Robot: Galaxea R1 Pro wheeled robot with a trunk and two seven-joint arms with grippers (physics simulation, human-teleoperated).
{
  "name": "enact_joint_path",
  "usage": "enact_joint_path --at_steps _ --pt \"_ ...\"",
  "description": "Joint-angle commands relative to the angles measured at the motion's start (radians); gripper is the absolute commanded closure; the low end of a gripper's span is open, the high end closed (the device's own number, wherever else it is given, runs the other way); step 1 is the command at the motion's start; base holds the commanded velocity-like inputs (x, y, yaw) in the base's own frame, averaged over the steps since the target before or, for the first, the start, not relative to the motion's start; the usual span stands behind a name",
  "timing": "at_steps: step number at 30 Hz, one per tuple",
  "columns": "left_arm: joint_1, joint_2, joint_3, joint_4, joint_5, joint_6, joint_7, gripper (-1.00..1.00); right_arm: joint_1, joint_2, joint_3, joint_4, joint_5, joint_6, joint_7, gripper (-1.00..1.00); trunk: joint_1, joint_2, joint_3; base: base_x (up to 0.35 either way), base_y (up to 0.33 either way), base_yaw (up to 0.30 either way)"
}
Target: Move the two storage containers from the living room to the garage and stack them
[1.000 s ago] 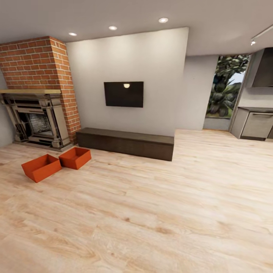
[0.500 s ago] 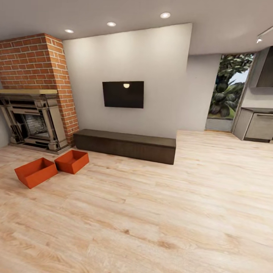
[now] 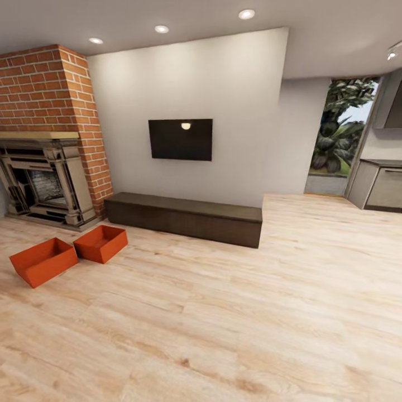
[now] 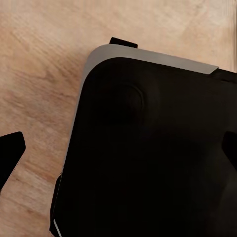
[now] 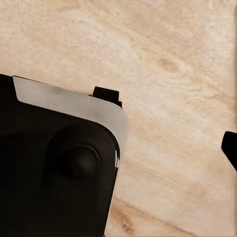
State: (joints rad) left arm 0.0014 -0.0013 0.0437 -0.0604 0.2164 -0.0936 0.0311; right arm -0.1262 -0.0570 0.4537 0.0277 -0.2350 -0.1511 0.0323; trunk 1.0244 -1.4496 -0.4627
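Head view: two red-orange shallow rectangular bins point(image 3: 43, 260) point(image 3: 101, 243) side by side, touching, on light wood-plank floor point(image 3: 234, 312) before brick fireplace point(image 3: 47, 134). Finger state: cannot tell. Risk: base nudging bins on approach; thin walls slipping in grasp.

Brick fireplace point(image 3: 47, 167), wall TV point(image 3: 180, 139) over low dark bench point(image 3: 184, 218), light wood-plank flr point(image 3: 223, 312).

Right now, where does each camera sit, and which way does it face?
Head view: high on the robot, facing the TV wall, fireplace and two storage containers; no body part.
Left wrist view: looks down at the robot's dark base.
Right wrist view: the same, base.
All three share the wood-plank floor.
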Motion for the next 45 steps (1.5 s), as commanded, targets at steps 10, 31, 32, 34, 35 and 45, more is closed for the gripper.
enact_joint_path --at_steps 10,31,32,34,35,45 --pt "0.0 0.0 0.004 -0.001 0.0 -0.002 0.001 -1.0 -0.001 0.0 0.007 0.003 -0.011 -0.007 0.003 -1.0 0.001 0.0 -0.001 0.333 0.0 0.0" --pt "0.0 0.0 0.004 -0.001 0.001 -0.002 0.001 -1.0 -0.001 0.002 0.0 0.003 -0.017 -0.004 0.01 -1.0 0.001 0.0 -0.001 0.333 0.0 0.027" --pt "0.0 0.0 0.004 -0.001 0.001 -0.002 0.001 -1.0 -0.001 0.002 0.0 0.003 -0.018 -0.006 0.01 -1.0 0.001 0.0 -0.001 0.333 0.0 0.236" --pt "0.0 0.0 0.004 -0.001 0.001 -0.002 0.001 -1.0 -0.001 0.002 -0.001 0.003 -0.018 -0.006 0.01 -1.0 0.001 0.0 -0.001 0.333 0.0 0.249" --pt "0.0 0.0 0.004 -0.001 0.001 -0.002 0.001 -1.0 -0.001 0.002 -0.001 0.003 -0.018 -0.006 0.01 -1.0 0.001 0.0 -0.001 0.333 0.0 0.258" --pt "0.0 0.0 0.004 -0.001 0.001 -0.002 0.001 -1.0 -0.001 0.002 -0.004 0.003 -0.02 -0.007 0.009 -1.0 0.001 0.0 -0.001 0.333 0.0 0.27"
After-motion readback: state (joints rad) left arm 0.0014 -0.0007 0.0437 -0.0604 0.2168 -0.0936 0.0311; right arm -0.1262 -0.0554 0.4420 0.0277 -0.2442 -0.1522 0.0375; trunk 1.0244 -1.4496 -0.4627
